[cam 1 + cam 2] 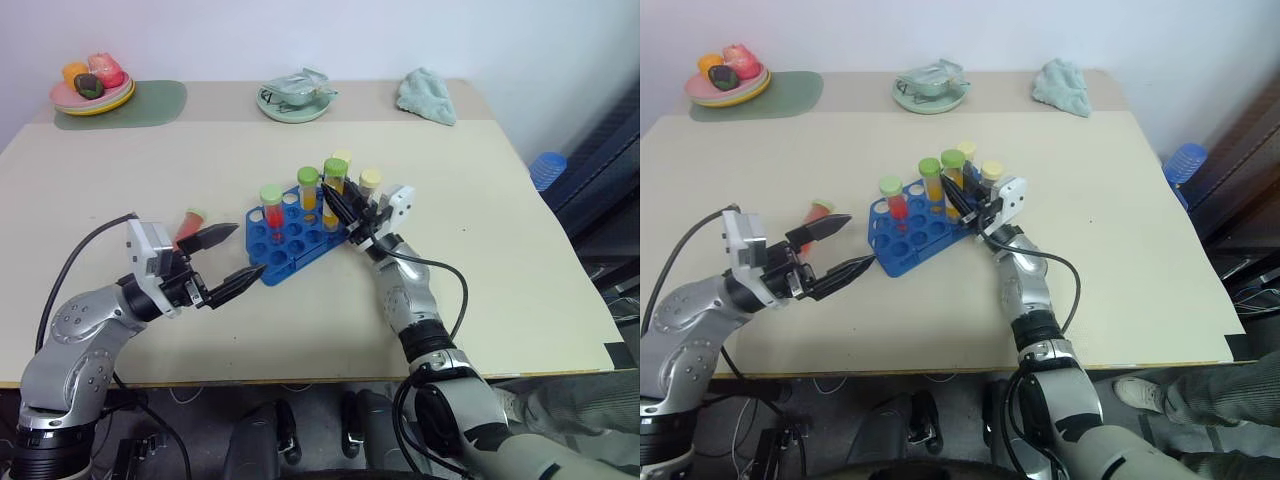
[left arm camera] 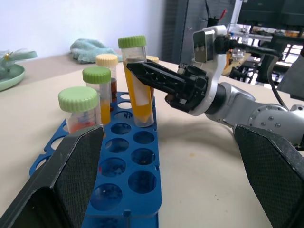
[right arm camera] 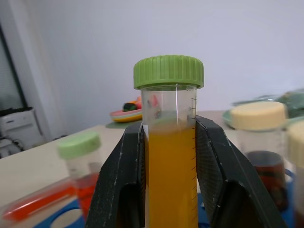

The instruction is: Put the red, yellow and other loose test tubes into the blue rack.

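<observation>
The blue rack (image 1: 290, 252) stands mid-table with several capped tubes upright in it: a red one (image 1: 271, 207), a yellow one (image 1: 308, 189) and two yellow-capped ones (image 1: 370, 181). My right gripper (image 1: 331, 192) is shut on a green-capped yellow tube (image 3: 168, 156), upright at the rack's right end, its foot down in a rack hole (image 2: 142, 118). A loose red tube (image 1: 189, 226) lies on the table left of the rack. My left gripper (image 1: 250, 248) is open just beside that tube, its fingertips at the rack's left end, holding nothing.
At the table's back stand a plate of toy food (image 1: 92, 90) on a green mat (image 1: 150, 103), a green bowl (image 1: 293, 98) and a teal cloth (image 1: 427, 95). A blue object (image 1: 547, 168) sits beyond the right table edge.
</observation>
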`<action>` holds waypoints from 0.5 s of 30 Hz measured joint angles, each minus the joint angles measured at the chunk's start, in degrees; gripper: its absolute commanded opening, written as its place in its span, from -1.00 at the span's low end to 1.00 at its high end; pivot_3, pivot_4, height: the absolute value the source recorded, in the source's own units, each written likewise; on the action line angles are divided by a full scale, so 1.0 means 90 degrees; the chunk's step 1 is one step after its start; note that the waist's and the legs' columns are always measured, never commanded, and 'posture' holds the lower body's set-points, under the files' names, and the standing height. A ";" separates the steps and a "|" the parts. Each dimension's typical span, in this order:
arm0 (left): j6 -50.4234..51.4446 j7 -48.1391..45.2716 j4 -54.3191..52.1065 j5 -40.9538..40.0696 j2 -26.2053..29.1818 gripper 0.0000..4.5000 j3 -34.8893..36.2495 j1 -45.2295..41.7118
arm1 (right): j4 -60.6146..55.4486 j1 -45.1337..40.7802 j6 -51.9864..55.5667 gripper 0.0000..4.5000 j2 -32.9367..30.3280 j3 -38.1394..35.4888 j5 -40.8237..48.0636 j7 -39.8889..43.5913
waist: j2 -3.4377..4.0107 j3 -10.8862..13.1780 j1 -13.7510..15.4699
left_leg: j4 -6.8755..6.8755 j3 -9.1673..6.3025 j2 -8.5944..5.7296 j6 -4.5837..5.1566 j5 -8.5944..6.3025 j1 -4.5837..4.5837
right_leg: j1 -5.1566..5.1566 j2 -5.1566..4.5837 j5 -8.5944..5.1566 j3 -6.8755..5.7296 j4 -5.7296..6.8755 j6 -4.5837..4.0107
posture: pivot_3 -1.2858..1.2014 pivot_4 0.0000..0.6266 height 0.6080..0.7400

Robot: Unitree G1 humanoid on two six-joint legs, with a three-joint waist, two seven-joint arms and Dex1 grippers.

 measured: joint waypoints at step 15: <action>0.0003 0.0009 0.0001 -0.0036 0.0055 1.00 0.0022 -0.0001 | 0.0530 0.0157 -0.1052 0.24 0.0052 -0.0042 -0.0229 0.0123 | 0.0001 -0.0001 0.0007 | 0.0001 -0.0001 0.0000 -0.0003 0.0002 0.0004 | 0.0005 -0.0002 0.0000 0.0001 0.0003 0.0000 | 0.03 -0.52 1.00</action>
